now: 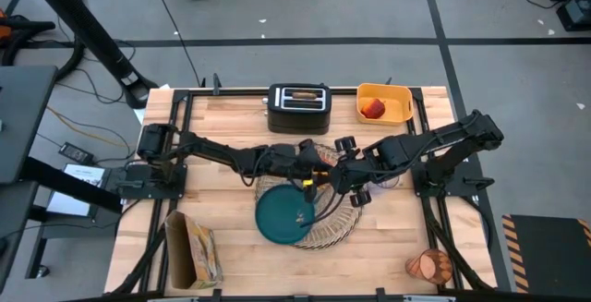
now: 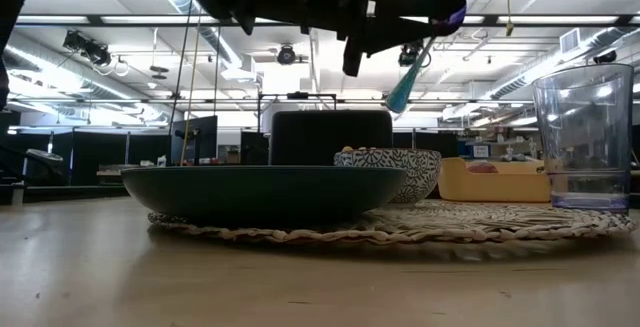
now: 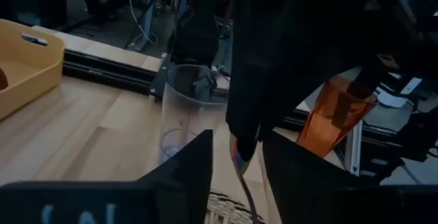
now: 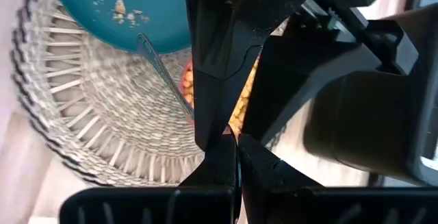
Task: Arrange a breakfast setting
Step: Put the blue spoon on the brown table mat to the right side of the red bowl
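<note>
Both pincers meet above the straw placemat (image 1: 325, 217) — the blue spoon (image 4: 163, 73) hangs steeply, handle-end down toward the teal plate (image 1: 283, 215), right pincer (image 4: 229, 138) pinched together on its bowl end, left pincer (image 3: 236, 152) apart around it.

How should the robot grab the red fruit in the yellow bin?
Pinch the red fruit across its sides, coming straight down from above. It sits low inside the yellow bin, whose walls ring it and would likely block a sideways reach.
</note>
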You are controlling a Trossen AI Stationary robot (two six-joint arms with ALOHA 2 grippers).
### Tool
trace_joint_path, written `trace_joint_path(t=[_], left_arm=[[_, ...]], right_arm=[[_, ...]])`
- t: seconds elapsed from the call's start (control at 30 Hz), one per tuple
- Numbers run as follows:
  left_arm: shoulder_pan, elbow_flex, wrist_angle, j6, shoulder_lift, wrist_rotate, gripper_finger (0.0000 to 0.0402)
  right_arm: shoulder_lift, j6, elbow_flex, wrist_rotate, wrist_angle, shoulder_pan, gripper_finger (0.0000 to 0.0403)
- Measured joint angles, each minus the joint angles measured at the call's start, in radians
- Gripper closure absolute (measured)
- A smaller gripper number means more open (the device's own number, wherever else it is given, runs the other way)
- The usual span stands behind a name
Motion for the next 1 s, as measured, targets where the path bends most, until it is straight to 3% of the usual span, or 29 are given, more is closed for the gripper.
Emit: trace_joint_path(t=[0.3, 1.0], left_arm=[[0.0, 0.0, -0.003, 0.035, 0.0, -0.003, 0.0324], [0.008, 0.0, -0.019, 0.038, 0.0, -0.022, 0.031]], right_arm=[[0.0, -0.009, -0.001, 0.021, 0.014, -0.004, 0.0395], [-0.009, -0.035, -0.001, 0.049, -0.002, 0.004, 0.0395]])
